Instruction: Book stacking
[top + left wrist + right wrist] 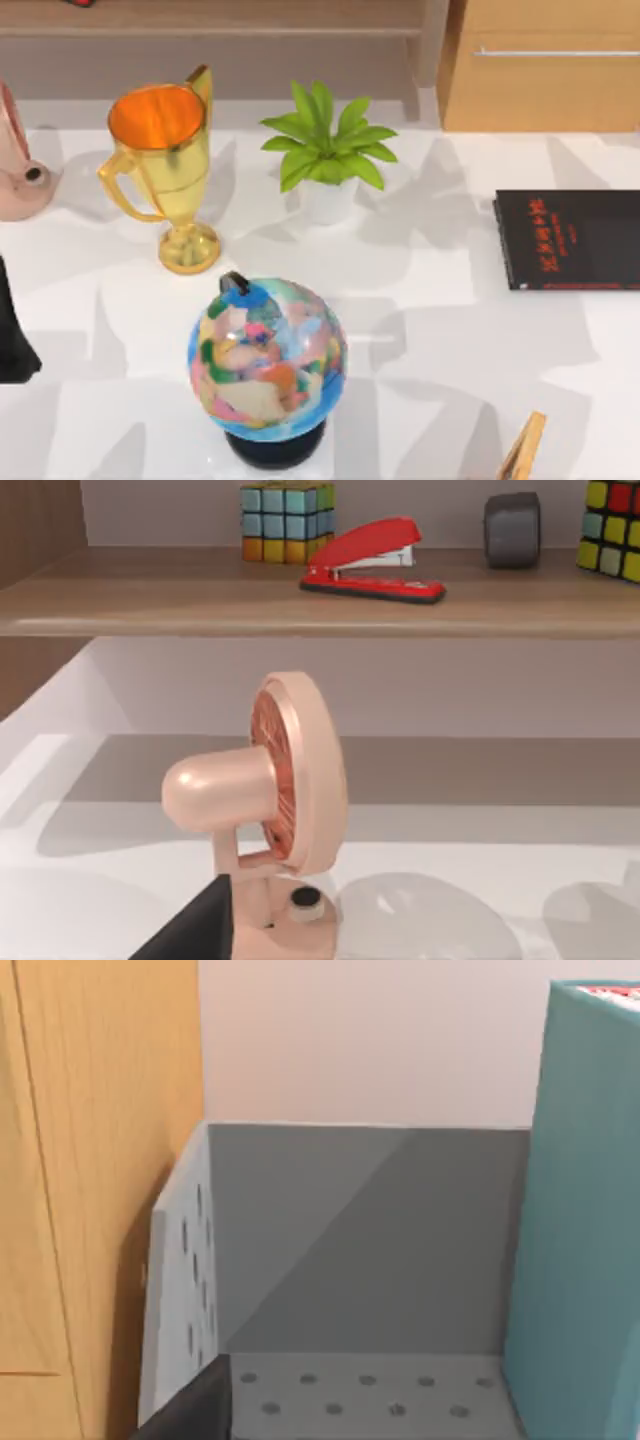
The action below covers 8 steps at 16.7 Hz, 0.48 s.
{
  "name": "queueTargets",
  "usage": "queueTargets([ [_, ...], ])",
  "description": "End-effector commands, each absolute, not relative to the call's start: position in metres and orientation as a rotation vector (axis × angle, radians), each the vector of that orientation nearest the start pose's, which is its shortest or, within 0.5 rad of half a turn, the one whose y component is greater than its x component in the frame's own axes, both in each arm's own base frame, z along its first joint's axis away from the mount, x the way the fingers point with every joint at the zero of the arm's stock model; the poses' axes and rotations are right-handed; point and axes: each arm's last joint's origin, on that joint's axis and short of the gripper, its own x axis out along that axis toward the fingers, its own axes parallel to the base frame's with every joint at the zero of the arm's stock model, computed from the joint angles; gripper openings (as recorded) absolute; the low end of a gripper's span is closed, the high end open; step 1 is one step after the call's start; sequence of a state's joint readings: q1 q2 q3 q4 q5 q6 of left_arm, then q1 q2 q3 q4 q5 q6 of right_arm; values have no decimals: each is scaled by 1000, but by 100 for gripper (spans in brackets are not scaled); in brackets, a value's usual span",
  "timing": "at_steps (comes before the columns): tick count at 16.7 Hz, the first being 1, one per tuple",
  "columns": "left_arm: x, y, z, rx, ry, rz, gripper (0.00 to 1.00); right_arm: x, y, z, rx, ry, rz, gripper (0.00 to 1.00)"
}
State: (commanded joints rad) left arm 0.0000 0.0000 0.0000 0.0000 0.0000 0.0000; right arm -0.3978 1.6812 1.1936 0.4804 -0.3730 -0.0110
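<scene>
Closest to the overhead camera: multicoloured globe on a dark base, near the front of the white table. Behind it, gold trophy cup and, just to its right, small green plant in a white pot. Thin black book with red lettering lying flat at the table's right side, well apart from the globe. Pink desk fan at the far left, seen close from the left wrist, with the dark tip of the left gripper low in front of its base. Above the fan, wooden shelf carrying a red stapler and a puzzle cube. From the right wrist: teal-blue book standing upright, beside a grey perforated bin next to a wooden cabinet; dark edge of the right gripper low in that view. Cannot tell the grip state of either gripper, nor whether the book is held.
</scene>
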Motion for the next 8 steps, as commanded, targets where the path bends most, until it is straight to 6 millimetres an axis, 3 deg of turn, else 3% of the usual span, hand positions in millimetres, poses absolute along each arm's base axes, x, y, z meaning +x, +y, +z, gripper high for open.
queueTargets([
  [4, 106, -1, 160, 0, 0, 0, 100, 418, -187, 264, -23, 13, -7, 100],
  [8, 106, -1, 160, 0, 0, 0, 100, 432, -207, 249, -27, 5, -7, 100],
])
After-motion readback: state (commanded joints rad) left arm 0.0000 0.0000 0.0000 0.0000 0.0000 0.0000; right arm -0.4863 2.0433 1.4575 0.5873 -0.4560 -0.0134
